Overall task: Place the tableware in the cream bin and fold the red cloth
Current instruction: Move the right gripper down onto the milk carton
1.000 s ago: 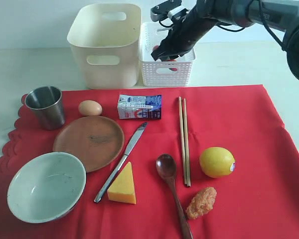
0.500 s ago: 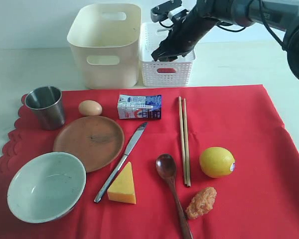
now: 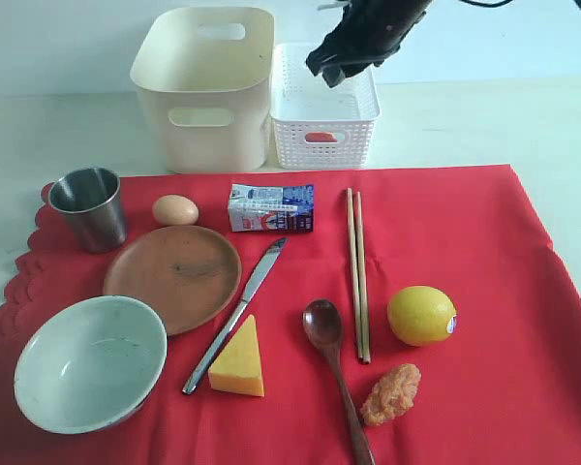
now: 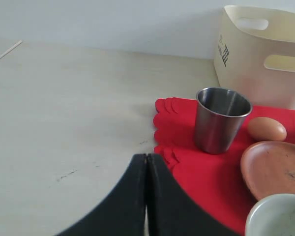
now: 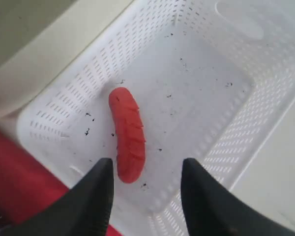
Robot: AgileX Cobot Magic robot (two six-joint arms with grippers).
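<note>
On the red cloth [image 3: 484,252] lie a steel cup [image 3: 87,207], a brown plate [image 3: 172,277], a pale bowl [image 3: 89,362], a knife [image 3: 236,314], a dark wooden spoon [image 3: 334,368] and chopsticks [image 3: 357,273]. The cream bin [image 3: 205,87] stands behind the cloth. My right gripper [image 3: 331,70] hovers open above the white lattice basket [image 3: 324,107], holding nothing; a red sausage [image 5: 128,133] lies on the basket floor below its fingertips [image 5: 104,169]. My left gripper [image 4: 146,158] is shut and empty, over bare table near the cloth's scalloped edge [image 4: 163,142] and the cup [image 4: 219,119].
Food on the cloth: an egg [image 3: 175,209], a milk carton [image 3: 270,207], a cheese wedge [image 3: 239,360], a lemon [image 3: 421,315] and an orange lump [image 3: 390,393]. Pale table surrounds the cloth.
My right gripper has risen out of the lattice basket and opened wider, leaving the sausage inside. The left gripper has not moved.
</note>
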